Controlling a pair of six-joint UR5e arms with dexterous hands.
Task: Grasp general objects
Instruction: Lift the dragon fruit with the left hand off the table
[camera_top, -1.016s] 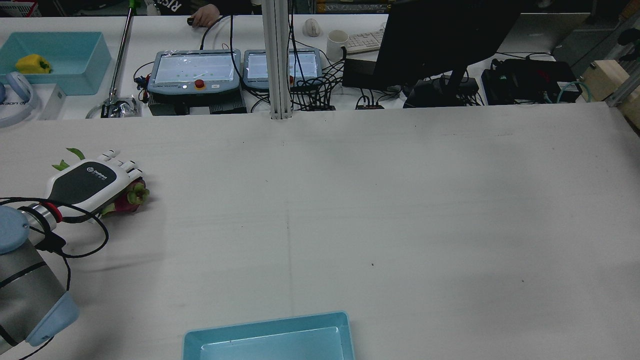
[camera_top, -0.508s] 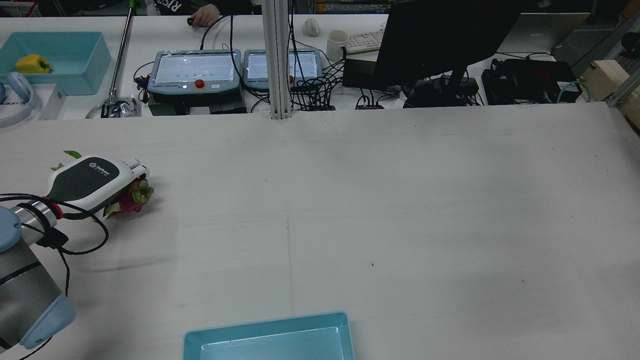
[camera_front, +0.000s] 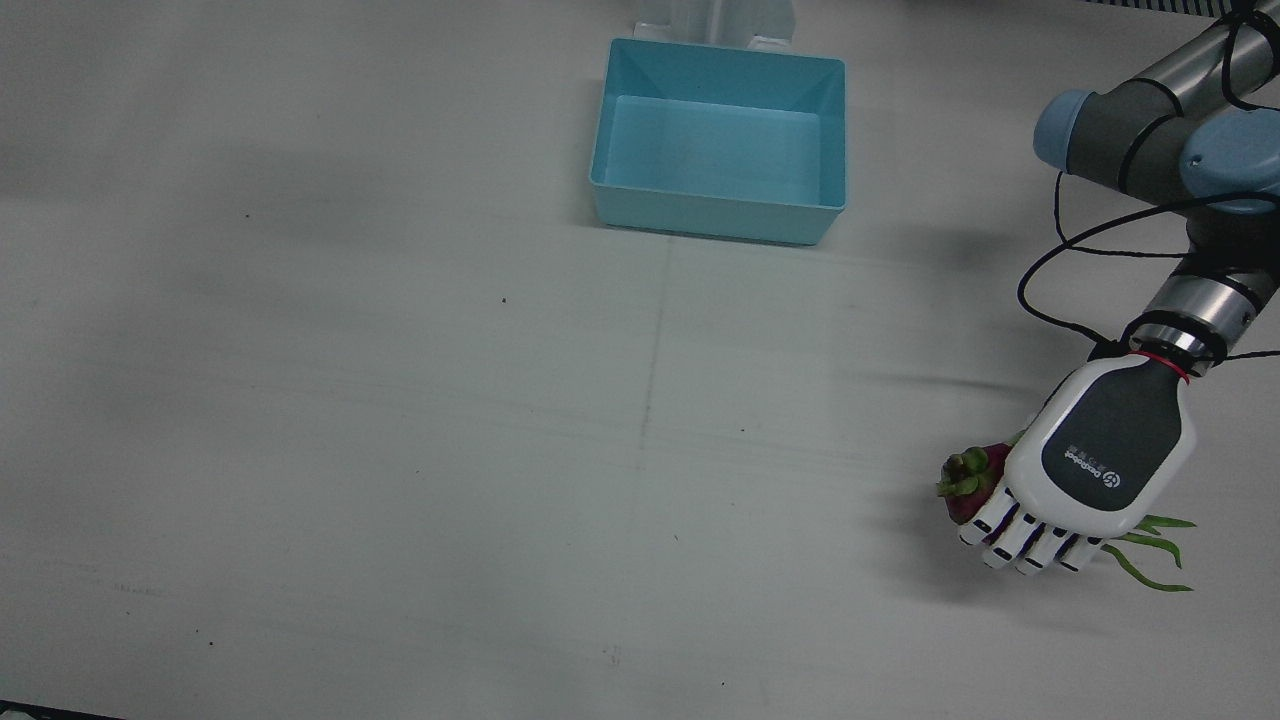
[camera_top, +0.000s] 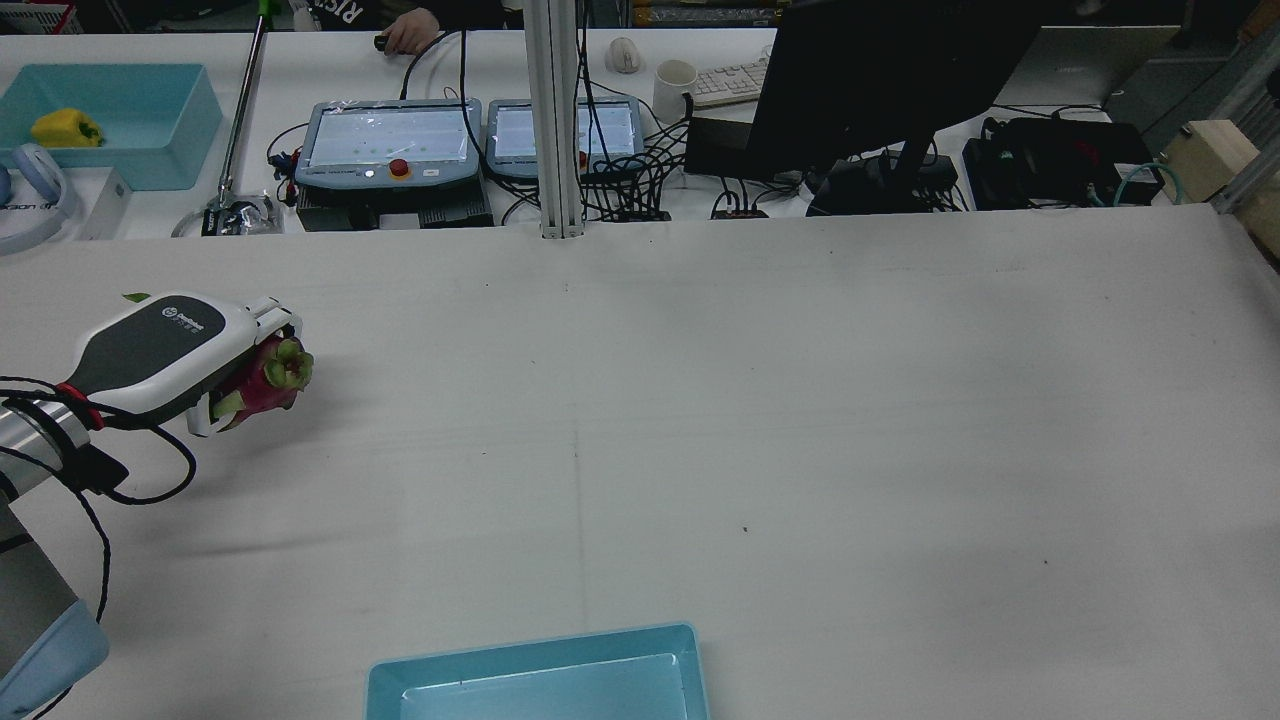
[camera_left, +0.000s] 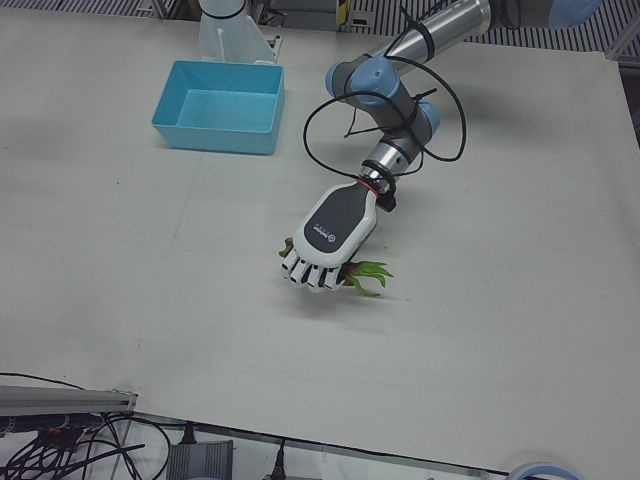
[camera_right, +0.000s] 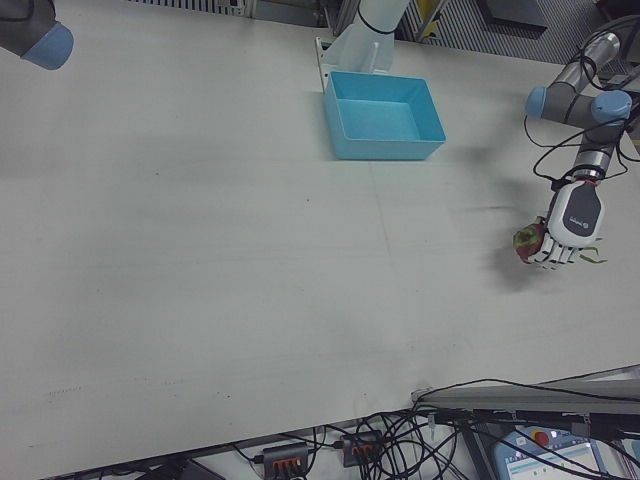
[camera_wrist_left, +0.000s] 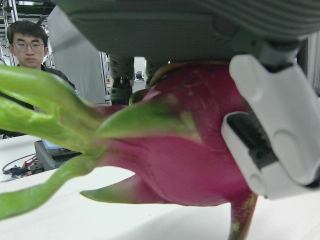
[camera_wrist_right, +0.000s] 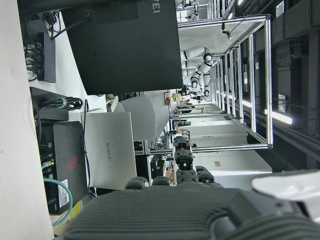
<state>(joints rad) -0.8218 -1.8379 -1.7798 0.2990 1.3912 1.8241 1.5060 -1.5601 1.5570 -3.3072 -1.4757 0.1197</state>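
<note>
A magenta dragon fruit (camera_front: 965, 485) with green scales is held in my left hand (camera_front: 1090, 470), whose fingers are curled over it. In the rear view the hand (camera_top: 160, 350) holds the fruit (camera_top: 270, 385) at the table's far left, apparently just above the surface. The left hand view shows the fruit (camera_wrist_left: 190, 165) filling the frame, with a white fingertip (camera_wrist_left: 265, 145) pressed on it. Green leaf tips (camera_left: 368, 275) stick out beside the hand (camera_left: 330, 235). My right hand (camera_wrist_right: 180, 200) shows only in its own view, off the table and holding nothing.
A light blue bin (camera_front: 710, 215) stands empty at the middle of the robot-side edge, and its rim also shows in the rear view (camera_top: 540, 650). Behind the table are teach pendants (camera_top: 390, 145), cables and a monitor (camera_top: 880, 80).
My left hand has closed its fingers around the dragon fruit and raised it slightly, tilting the fruit's green end upward. The arm has moved mainly upward.
</note>
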